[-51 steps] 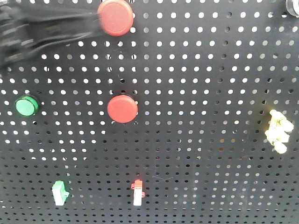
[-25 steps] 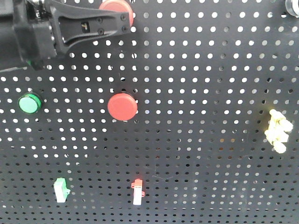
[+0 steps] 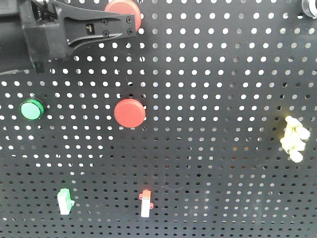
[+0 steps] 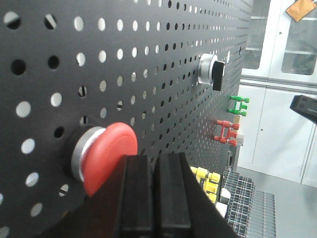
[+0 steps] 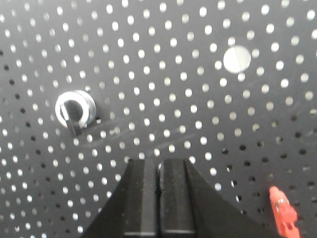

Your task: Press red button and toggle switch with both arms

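Left wrist-mounted view tells you the most here. The left hand [image 4: 153, 166] is clenched, both fingers pressed flat together with nothing between them, and its tip sits right at the lower edge of the red button [image 4: 106, 156]. It's touching or just about, I can't tell which, and I can't tell if the button is pushed in at all.

From the front, that same red button [image 3: 123, 7] is up at the top of the black pegboard [image 3: 223, 99], half hidden behind the left hand [image 3: 130, 25]. The smaller red button [image 3: 130, 113] is lower down and the green button [image 3: 31, 109] is off to the side, both well apart from the hand.

How it'll handle: looks like a hard plastic dome on a metal collar, bolted to the board, so nothing to lift or grab. You just push it straight in. I'd aim the closed fingertips at the middle of the dome. Right now they look low and off-centre, and on a rounded cap that could skid off the edge.

The right hand [image 5: 158, 171] is clenched too and holds nothing. It's facing the board, well apart from the switch [image 5: 74, 111], the silver collar with a black lever, which is my guess for the toggle. Stiff little lever, so nudge it sideways.
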Controlling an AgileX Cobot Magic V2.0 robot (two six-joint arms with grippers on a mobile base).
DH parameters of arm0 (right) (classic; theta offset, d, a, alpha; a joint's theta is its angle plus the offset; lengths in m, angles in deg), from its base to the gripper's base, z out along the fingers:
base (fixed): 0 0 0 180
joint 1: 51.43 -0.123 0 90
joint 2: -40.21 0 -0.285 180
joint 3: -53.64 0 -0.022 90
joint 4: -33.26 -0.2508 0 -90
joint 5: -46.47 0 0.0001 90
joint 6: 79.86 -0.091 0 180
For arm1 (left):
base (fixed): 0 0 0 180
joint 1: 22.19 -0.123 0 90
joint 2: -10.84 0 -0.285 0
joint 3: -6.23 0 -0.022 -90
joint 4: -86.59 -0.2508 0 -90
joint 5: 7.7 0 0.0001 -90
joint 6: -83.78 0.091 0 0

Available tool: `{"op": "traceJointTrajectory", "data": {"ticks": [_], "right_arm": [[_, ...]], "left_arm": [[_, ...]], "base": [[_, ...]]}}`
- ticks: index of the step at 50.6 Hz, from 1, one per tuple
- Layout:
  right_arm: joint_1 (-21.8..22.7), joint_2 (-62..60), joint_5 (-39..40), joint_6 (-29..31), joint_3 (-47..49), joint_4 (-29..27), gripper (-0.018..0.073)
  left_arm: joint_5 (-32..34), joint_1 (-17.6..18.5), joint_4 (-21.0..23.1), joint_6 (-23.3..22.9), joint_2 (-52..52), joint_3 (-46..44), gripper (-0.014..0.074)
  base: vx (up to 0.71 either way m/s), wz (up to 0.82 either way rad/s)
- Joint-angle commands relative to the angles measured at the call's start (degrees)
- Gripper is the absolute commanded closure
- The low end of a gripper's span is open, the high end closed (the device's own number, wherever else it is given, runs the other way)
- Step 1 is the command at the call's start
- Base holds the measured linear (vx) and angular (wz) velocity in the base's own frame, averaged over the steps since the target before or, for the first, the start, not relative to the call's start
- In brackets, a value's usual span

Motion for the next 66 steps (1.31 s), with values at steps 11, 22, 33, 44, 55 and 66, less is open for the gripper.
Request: {"op": "traceJointTrajectory", "data": {"ticks": [11, 22, 33, 44, 55, 66], "right_arm": [[0.4, 0.8, 4.0, 0.6, 1.6, 0.0, 0.0562], [0.4, 0.8, 3.9, 0.6, 1.6, 0.2, 0.0562], [0.4, 0.6, 3.8, 0.4, 1.6, 0.0, 0.0562], [0.4, -0.6, 1.0, 0.4, 1.6, -2.7, 0.0562], [0.4, -1.1, -4.7, 11.0, 1.6, -11.6, 0.0562], [0.4, 0.7, -11.5, 44.3, 1.6, -41.2, 0.0562]], "left_arm": [[13.6, -1.0, -1.3, -5.1, 2.6, -1.5, 0.0594], [10.5, -1.0, -2.7, -5.2, 1.5, -1.5, 0.0594], [6.7, -1.0, -8.7, -5.1, -4.0, 0.3, 0.0594], [7.3, -1.0, -14.3, -5.1, -16.2, 9.9, 0.0594], [8.0, -1.0, -16.1, -5.2, -30.2, 21.3, 0.0594], [11.3, -1.0, -21.4, -11.1, -42.4, 29.6, 0.0594]], "base": [[0.00, 0.00], [0.00, 0.00], [0.00, 0.00], [0.00, 0.00], [0.00, 0.00], [0.00, 0.00]]}}
